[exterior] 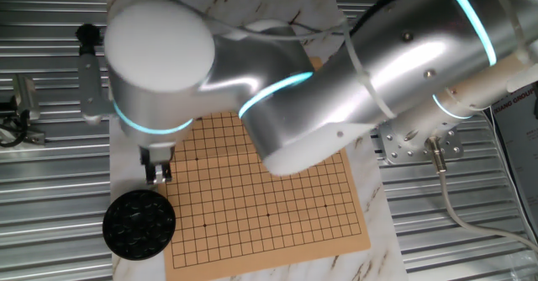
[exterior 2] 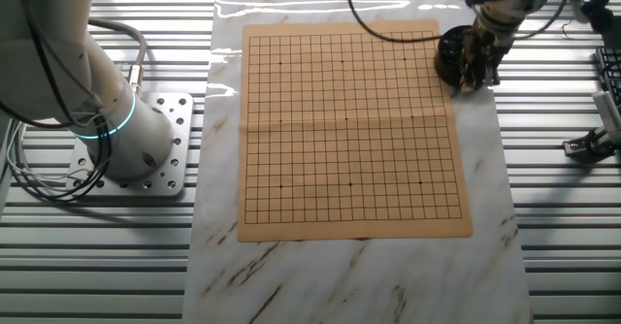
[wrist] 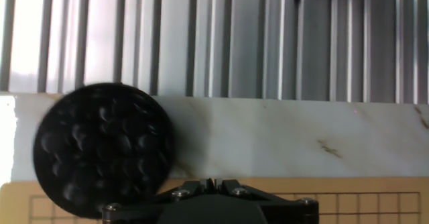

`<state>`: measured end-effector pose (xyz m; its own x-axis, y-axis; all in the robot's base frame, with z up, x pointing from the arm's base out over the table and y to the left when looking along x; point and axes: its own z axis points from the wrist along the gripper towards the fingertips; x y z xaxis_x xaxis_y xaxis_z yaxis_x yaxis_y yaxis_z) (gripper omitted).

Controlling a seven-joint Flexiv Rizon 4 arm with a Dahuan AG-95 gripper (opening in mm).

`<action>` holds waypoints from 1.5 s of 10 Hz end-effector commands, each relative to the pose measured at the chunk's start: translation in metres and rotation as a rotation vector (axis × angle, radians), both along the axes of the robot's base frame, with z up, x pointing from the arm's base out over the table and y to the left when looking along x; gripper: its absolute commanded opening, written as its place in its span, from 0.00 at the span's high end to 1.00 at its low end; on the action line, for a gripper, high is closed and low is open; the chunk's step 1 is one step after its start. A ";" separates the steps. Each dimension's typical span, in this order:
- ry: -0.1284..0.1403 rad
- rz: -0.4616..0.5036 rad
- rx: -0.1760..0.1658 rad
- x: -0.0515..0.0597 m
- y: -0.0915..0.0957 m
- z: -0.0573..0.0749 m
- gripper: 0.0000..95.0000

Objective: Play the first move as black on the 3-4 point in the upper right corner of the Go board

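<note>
Bench (exterior 2: 349,275): white marble-look slab with brown veins, laid over ribbed metal slats; runs top to bottom through the middle of both fixed views.
Go board (exterior 2: 351,130): tan wood with a black grid, flat on the bench, centre of the other fixed view; no stones seen on the grid.
Bowl (exterior: 139,223): round, black, lower left of one fixed view, just off the board's corner; in the hand view at left centre (wrist: 102,150), overlapping the board edge at the frame bottom.
Black stones (wrist: 94,140): glossy dark rounded pieces heaped inside the bowl, blurred in the hand view; none on the board.
Tool (exterior: 159,172): hangs from the arm's wrist directly above the bowl's upper rim in one fixed view; upper right of the other fixed view (exterior 2: 477,64), beside the bowl.
Tool state: fingertips meet at bottom centre of the hand view, clenched with no gap visible; nothing seen between them.
Arm base (exterior 2: 131,145): silver, with cyan light ring, on bolted plate at left of the other fixed view.
</note>
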<state>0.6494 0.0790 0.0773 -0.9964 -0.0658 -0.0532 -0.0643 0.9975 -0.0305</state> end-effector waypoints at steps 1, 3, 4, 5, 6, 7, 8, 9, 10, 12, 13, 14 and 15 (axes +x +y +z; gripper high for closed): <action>0.003 0.015 0.000 -0.001 -0.008 -0.002 1.00; 0.003 0.024 0.007 -0.001 -0.016 -0.003 1.00; 0.004 0.032 0.007 -0.002 -0.022 -0.006 1.00; 0.004 0.038 0.010 -0.002 -0.026 -0.007 1.00; 0.005 0.049 0.007 -0.002 -0.032 -0.010 1.00; 0.006 0.059 0.006 -0.003 -0.037 -0.012 1.00; 0.007 0.070 0.006 -0.003 -0.042 -0.013 1.00; 0.008 0.076 0.007 -0.003 -0.046 -0.015 1.00; 0.008 0.086 0.005 -0.005 -0.051 -0.016 1.00; 0.008 0.101 0.007 -0.008 -0.060 -0.017 1.00; 0.006 0.105 0.005 -0.008 -0.062 -0.018 1.00; 0.006 0.110 0.006 -0.010 -0.066 -0.019 1.00; 0.007 0.111 0.006 -0.011 -0.068 -0.019 1.00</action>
<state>0.6354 0.0071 0.0583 -0.9834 -0.1759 -0.0451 -0.1749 0.9843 -0.0257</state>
